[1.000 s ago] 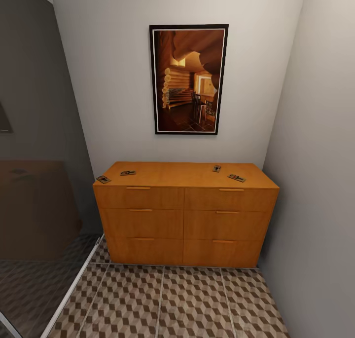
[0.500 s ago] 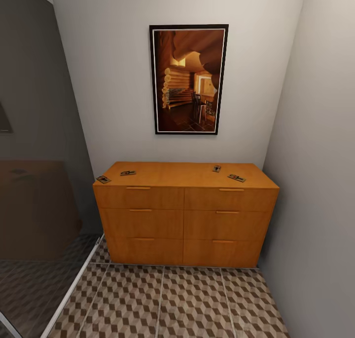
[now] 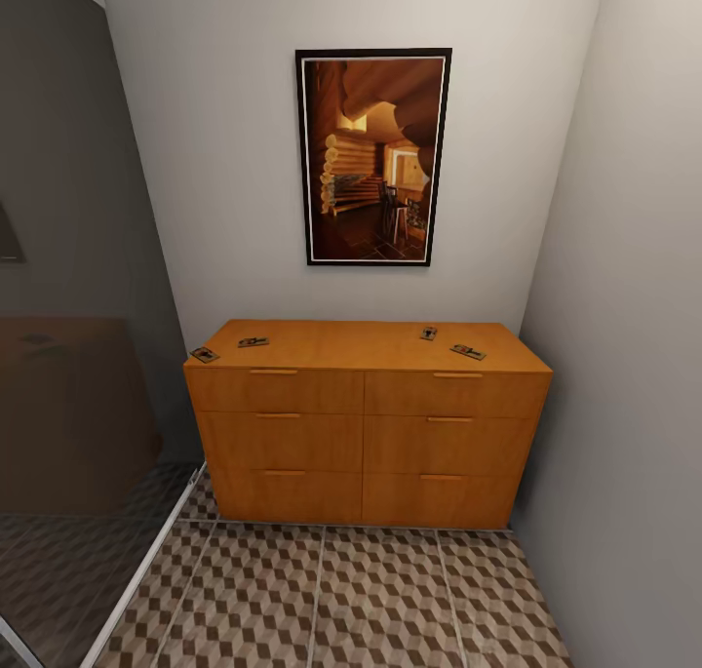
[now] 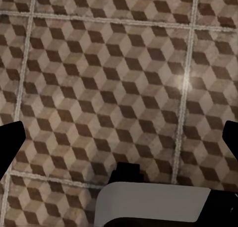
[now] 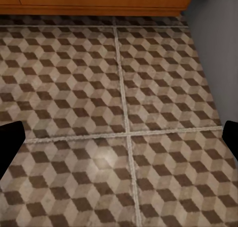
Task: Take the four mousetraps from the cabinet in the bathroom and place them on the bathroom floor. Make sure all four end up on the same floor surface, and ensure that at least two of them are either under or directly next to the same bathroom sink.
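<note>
The orange-brown cabinet [image 3: 366, 434] stands against the far wall in the head view with all its drawers shut. Several mousetraps lie on its top: two at the left end [image 3: 205, 354] [image 3: 253, 341] and two towards the right [image 3: 429, 334] [image 3: 468, 351]. The bathroom floor [image 3: 380, 600] with its cube pattern spreads in front of it. My left gripper [image 4: 119, 140] hangs open over bare tiles. My right gripper [image 5: 119, 142] is open too, above tiles near the cabinet's base [image 5: 99, 1]. The sink is out of view.
A glass shower wall [image 3: 78, 288] and its darker floor [image 3: 58, 561] close off the left. A grey wall [image 3: 624, 356] runs close along the right of the cabinet. A framed picture [image 3: 373, 156] hangs above it. A white part of the robot [image 4: 153, 202] shows below the left gripper.
</note>
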Controlling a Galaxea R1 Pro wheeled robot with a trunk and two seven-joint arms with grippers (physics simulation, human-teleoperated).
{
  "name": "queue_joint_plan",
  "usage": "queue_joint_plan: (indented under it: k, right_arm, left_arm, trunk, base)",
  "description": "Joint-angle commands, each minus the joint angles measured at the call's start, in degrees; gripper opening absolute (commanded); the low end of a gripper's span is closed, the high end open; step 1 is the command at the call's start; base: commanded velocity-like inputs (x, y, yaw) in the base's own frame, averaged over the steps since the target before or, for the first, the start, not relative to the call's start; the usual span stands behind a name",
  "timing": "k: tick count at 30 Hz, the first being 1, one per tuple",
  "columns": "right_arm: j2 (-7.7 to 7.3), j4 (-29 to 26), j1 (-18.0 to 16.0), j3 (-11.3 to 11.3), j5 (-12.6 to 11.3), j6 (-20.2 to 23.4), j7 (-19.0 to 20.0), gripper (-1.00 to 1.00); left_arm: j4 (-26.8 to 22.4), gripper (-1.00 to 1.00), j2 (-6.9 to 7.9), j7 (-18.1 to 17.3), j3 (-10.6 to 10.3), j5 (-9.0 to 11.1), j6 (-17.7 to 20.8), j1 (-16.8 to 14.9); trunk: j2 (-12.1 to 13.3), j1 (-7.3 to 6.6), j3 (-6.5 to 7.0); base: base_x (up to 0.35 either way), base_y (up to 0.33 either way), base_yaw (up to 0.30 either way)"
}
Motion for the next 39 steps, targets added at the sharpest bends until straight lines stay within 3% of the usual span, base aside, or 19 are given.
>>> queue_joint_plan:
  k: [1, 9, 13, 17, 18, 21, 26, 29, 31, 35, 39]
  right_arm:
    - [0.09, 0.0, 0.0, -0.1, 0.3, -0.1, -0.2, 1.0]
    - [0.33, -0.2, 0.0, -0.3, 0.3, 0.2, -0.3, 1.0]
    - [0.36, -3.5, -0.2, -0.4, 0.3, 2.4, -0.6, 1.0]
    - [0.37, -14.7, -0.3, -0.4, 0.2, 14.9, -0.6, 1.0]
    - [0.37, -18.9, -0.3, -0.4, 0.2, 21.2, -0.5, 1.0]
    - [0.36, -27.5, -0.3, -0.4, 0.2, 31.5, -0.5, 1.0]
    - [0.06, -39.4, -0.4, -0.4, 0.3, 40.1, -0.9, 1.0]
    - [-2.15, -45.0, -1.3, -0.4, 0.4, 46.8, -1.5, 1.0]
    - [-5.39, -47.8, -1.9, -0.5, 0.3, 51.8, -1.5, 1.0]
    - [-9.68, -51.6, -3.1, -0.5, 0.2, 56.6, -1.5, 1.0]
    - [-12.77, -55.8, -4.6, -0.5, 0.2, 60.9, -1.5, 1.0]
  left_arm:
    - [0.1, 1.0, -0.02, 0.1, 0.0, 0.1, -0.2, 0.0]
    - [0.1, 1.0, -0.08, 0.1, 0.0, 0.1, -0.2, 0.0]
    - [0.4, 1.0, -0.35, 0.1, 0.0, 0.1, -0.2, 0.0]
    - [0.9, 1.0, -0.56, 0.1, 0.0, 0.1, -0.2, 0.0]
    - [1.0, 1.0, -0.59, 0.1, 0.0, 0.1, -0.2, 0.0]
    - [1.1, 1.0, -0.62, 0.1, 0.0, 0.1, -0.2, 0.0]
    - [1.2, 1.0, -0.63, 0.1, 0.0, 0.0, -0.2, 0.0]
    - [1.2, 1.0, -0.63, 0.1, 0.0, 0.0, -0.2, 0.0]
    - [1.2, 1.0, -0.63, 0.1, 0.0, 0.0, -0.2, 0.0]
    - [1.2, 1.0, -0.64, 0.1, 0.0, 0.0, -0.2, 0.0]
    - [1.4, 1.0, -0.65, 0.1, 0.0, 0.1, -0.2, 0.0]
  trunk:
    - [0.0, 0.0, -0.06]
    - [0.0, 0.0, -0.06]
    - [0.0, 0.0, -0.06]
    - [0.0, 0.0, -0.06]
    - [0.0, 0.0, -0.06]
    - [0.0, 0.0, -0.06]
    - [0.0, 0.0, -0.06]
    - [0.0, 0.0, -0.06]
    - [0.0, 0.0, -0.06]
    - [0.0, 0.0, -0.06]
    - [0.0, 0.0, -0.06]
  base:
    - [0.0, 0.0, 0.0]
    - [0.0, 0.0, 0.0]
    - [0.0, 0.0, 0.0]
    - [0.0, 0.0, 0.0]
    - [0.0, 0.0, 0.0]
    - [0.0, 0.0, 0.0]
    - [0.0, 0.0, 0.0]
    - [0.0, 0.0, 0.0]
    - [0.0, 0.0, 0.0]
    - [0.0, 0.0, 0.0]
    - [0.0, 0.0, 0.0]
